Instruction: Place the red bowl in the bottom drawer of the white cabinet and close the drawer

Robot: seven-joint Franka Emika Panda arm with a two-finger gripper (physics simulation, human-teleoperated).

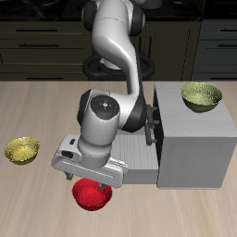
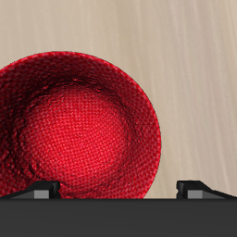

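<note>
1. Red bowl (image 1: 93, 194) sits upright on the bench (image 1: 37, 199) close to its front edge, directly under the jaws (image 1: 90, 181); the wrist view shows the bowl (image 2: 74, 130) filling the lower left of the frame, its hollow facing up.
2. Both fingertips (image 2: 42, 191) show in the wrist view as dark tabs set wide apart, so the jaws stand open and hold nothing; one tip overlaps the bowl's inside in that view, the other lies over bare bench (image 2: 185, 56) beside the bowl. Whether a tip touches the rim, I cannot tell.
3. Behind the jaws, the bottom drawer (image 1: 139, 157) of the white cabinet (image 1: 194, 139) is pulled out toward the arm, and the arm hides part of it.
4. One yellow-green bowl (image 1: 202, 96) rests on the cabinet's flat top, well apart from the jaws.
5. Another yellow-green bowl (image 1: 22, 149) sits on the bench on the far side of the jaws from the cabinet, well apart from the red bowl.
</note>
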